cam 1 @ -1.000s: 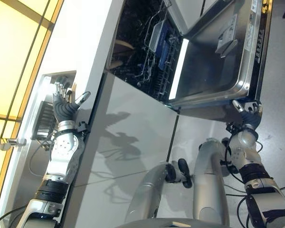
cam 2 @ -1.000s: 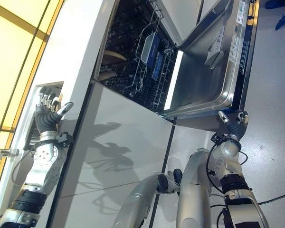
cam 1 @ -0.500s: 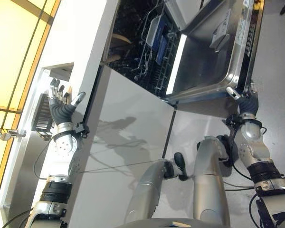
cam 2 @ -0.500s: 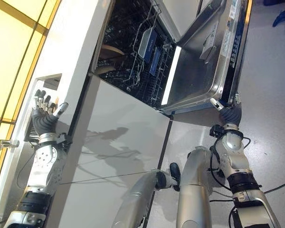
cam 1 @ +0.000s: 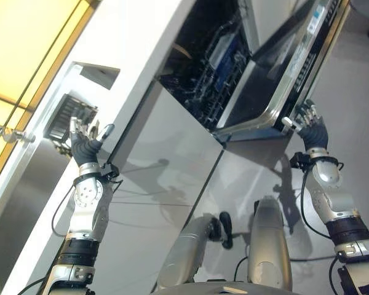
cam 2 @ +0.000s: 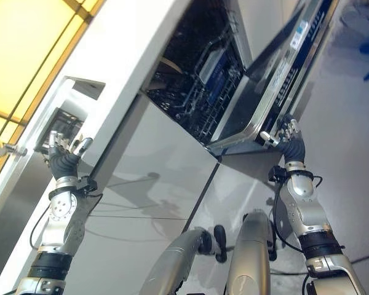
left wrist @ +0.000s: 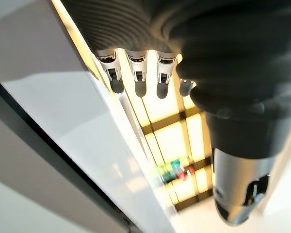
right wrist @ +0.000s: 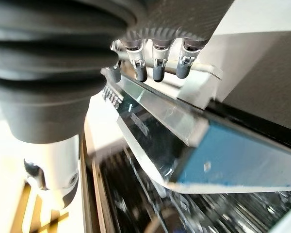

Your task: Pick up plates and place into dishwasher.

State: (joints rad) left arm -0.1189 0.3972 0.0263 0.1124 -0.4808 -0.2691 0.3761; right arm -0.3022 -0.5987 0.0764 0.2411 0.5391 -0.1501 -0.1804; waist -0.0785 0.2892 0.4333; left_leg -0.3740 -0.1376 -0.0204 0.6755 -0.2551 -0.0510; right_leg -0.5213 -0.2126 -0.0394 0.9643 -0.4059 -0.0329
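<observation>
Stainless dishwasher door [cam 1: 277, 86] edge rests against straight, open right hand [cam 1: 309, 126]; left hand [cam 1: 83, 140] open, empty; a slip could drop the door.

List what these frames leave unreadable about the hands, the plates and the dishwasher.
- Plates: a pale curved edge inside the dishwasher rack may be one; too dark and cluttered to tell.
- Right hand: whether its straight fingers touch the dishwasher door edge; too close to judge.
- Left hand: open, holding nothing; what lies in the sink beyond it is too small.
</observation>
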